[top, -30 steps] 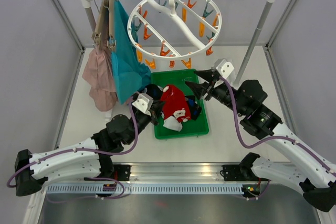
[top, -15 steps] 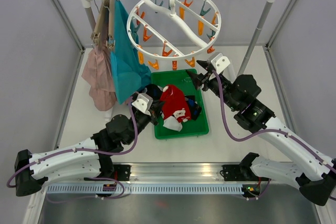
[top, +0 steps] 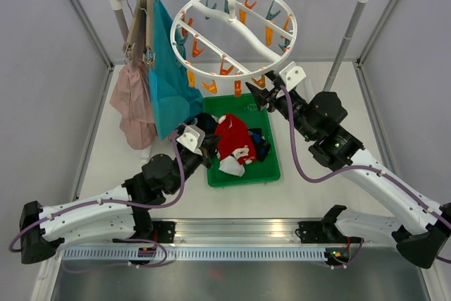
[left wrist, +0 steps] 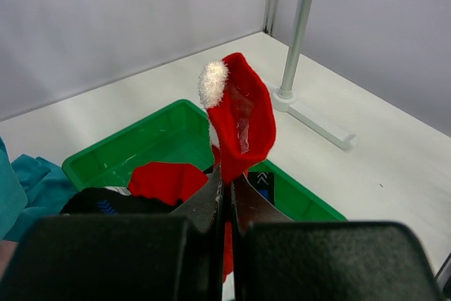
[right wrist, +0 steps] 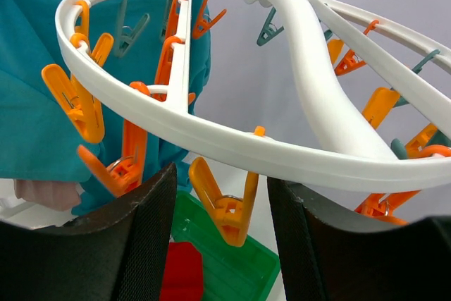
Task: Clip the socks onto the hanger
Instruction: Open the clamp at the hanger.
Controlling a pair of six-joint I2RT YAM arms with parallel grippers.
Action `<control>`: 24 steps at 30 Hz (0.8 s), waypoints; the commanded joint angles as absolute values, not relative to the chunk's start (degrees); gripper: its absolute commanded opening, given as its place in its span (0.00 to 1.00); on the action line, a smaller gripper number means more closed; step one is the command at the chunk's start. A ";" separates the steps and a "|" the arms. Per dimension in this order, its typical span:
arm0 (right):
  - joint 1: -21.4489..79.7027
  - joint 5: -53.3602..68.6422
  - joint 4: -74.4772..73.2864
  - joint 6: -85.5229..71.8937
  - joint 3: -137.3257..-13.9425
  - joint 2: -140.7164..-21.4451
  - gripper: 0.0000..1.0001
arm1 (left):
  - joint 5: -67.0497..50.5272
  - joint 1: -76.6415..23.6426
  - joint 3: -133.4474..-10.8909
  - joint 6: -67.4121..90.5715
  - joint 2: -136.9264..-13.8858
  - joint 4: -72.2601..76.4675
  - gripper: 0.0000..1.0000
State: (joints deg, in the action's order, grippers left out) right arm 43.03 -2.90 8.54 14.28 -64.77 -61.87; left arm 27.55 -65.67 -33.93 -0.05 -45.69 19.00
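The white ring hanger [top: 248, 39] hangs from the rail, its orange and teal clips pointing down. My right gripper [top: 259, 94] is open just under its front rim. In the right wrist view the fingers stand either side of one orange clip [right wrist: 229, 206] below the rim [right wrist: 211, 135], not touching it. My left gripper [top: 209, 149] is shut on a red sock with a white fluffy end [left wrist: 239, 114] and holds it upright over the green tray [top: 269, 168]. More red socks [top: 232, 139] and dark socks [top: 262, 144] lie in the tray.
A teal cloth [top: 169, 89] and a pink garment [top: 134, 103] hang at the rail's left end, close to the hanger. The rail's right post [top: 345, 40] stands behind my right arm, and its foot [left wrist: 313, 118] lies past the tray.
My right gripper has risen and moved toward the rail from above the tray's back corner to the hanger's front rim. The hanger has swung slightly. My left arm has held still with the red sock.
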 commanded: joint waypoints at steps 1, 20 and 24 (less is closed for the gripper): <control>43.42 -3.60 11.69 14.94 -67.32 -62.75 0.60 | 28.56 -65.92 -34.45 -0.88 -44.83 20.65 0.02; 46.93 -8.70 8.97 10.03 -70.04 -64.42 0.27 | 28.21 -65.92 -34.89 -1.23 -45.18 21.36 0.02; 48.34 -10.54 4.50 5.12 -71.80 -64.77 0.16 | 28.21 -65.92 -35.42 -1.14 -45.88 21.97 0.02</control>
State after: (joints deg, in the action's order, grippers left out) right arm 47.48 -7.99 7.09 9.91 -68.29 -64.64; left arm 27.55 -65.67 -33.93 -0.05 -45.50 19.40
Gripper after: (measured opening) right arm 0.379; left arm 0.031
